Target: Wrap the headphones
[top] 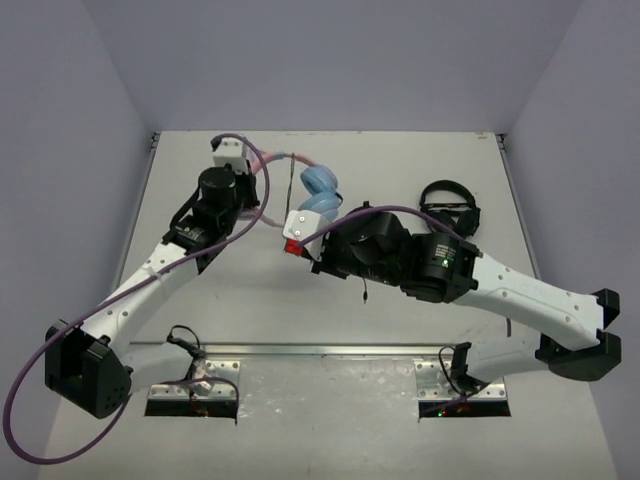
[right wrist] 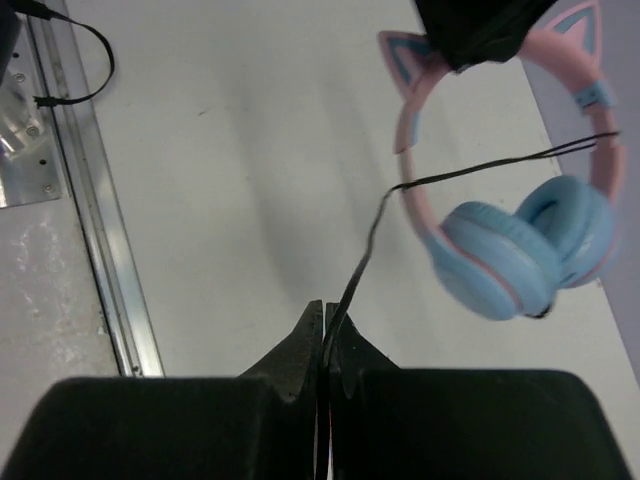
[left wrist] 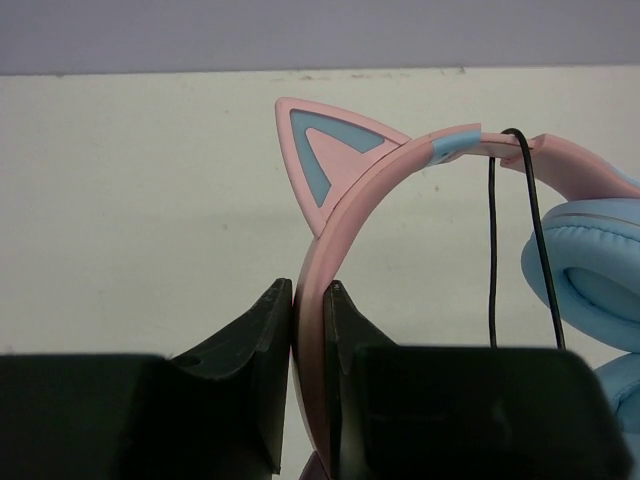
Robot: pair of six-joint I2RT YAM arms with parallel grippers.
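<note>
The headphones (top: pixel 320 190) have a pink cat-ear headband (left wrist: pixel 350 210) and light-blue ear cups (right wrist: pixel 500 255), and hang above the far middle of the table. My left gripper (left wrist: pixel 310 290) is shut on the headband just below one cat ear (left wrist: pixel 320 150) and holds the set up; it shows in the top view (top: pixel 262 195). The thin black cable (right wrist: pixel 365 255) runs from my right gripper (right wrist: pixel 325 308) across the headband, looped over its top (left wrist: pixel 510 135). My right gripper (top: pixel 292 222) is shut on the cable, just in front of the ear cups.
All-black headphones (top: pixel 450 212) lie on the table to the right, behind my right arm. A metal rail (right wrist: pixel 90 200) with a cable-tied wire runs along the near table edge. Grey walls close in the table on the left, right and far sides.
</note>
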